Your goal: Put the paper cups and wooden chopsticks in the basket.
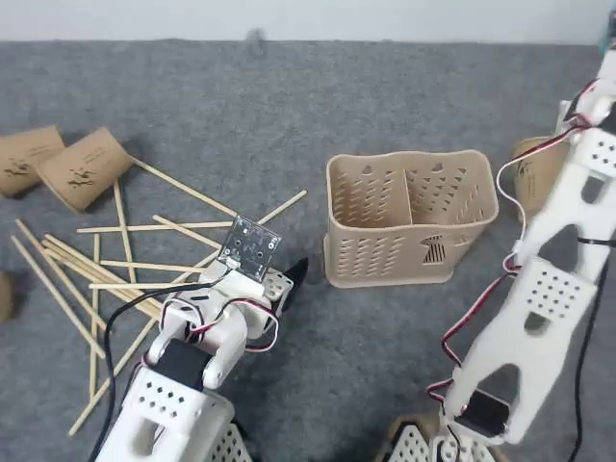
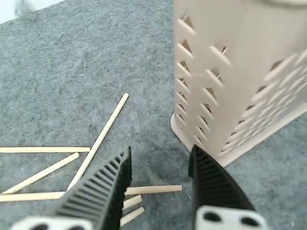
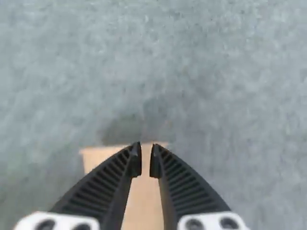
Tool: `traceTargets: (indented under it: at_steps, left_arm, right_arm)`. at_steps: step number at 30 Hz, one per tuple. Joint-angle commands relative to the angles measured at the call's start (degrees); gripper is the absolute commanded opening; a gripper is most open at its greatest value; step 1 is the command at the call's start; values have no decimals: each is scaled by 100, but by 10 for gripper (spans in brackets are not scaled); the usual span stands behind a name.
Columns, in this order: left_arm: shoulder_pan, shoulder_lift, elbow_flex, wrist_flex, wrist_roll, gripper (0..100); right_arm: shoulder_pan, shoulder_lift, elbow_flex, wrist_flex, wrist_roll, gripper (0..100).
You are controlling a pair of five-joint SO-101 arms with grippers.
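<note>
Currently your basket [image 1: 409, 217] is sitting mid-table and looking empty, so nothing is packed yet. Your right gripper [image 3: 145, 148] is shut and empty near a paper cup [image 1: 529, 178] just beside it. Two more cups [image 1: 85, 168] and the scattered chopsticks [image 1: 125, 265] are lying close together. Your left gripper [image 2: 161, 153] is hanging open and empty near the basket.

A tan perforated plastic basket [image 1: 385, 255] with two compartments stands upright, right of centre. Two brown paper cups [image 1: 85, 169] lie on their sides at upper left, with thin wooden chopsticks [image 1: 154, 227] scattered crisscross below them. A third cup [image 1: 531, 175], partly hidden, is near the right edge.
</note>
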Motion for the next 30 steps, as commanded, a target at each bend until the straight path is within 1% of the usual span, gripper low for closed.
traceTargets:
  at_steps: [1, 6, 12, 15, 20, 26, 30]
  left_arm:
    - [-35, 0, -13, -141, -105, 188]
    - [0, 0, -13, -141, -105, 188]
    - [9, 0, -13, -141, -105, 188]
    - [9, 0, -13, -141, -105, 188]
    - [9, 0, -13, -141, -105, 188]
    - [9, 0, -13, -141, -105, 188]
    - [-18, 0, -13, -141, -105, 188]
  right_arm:
    - [-75, 259, -422, -734, -70, 51]
    - [-119, 673, -404, -1534, -70, 51]
    - [-215, 848, -404, -1613, -35, 51]
    - [-198, 875, -396, -1473, -9, 51]
    - [-207, 848, 26, -1156, 563, 51]
    - [-233, 804, 123, -207, 1160, 50]
    - [-215, 752, -114, 338, 1635, 50]
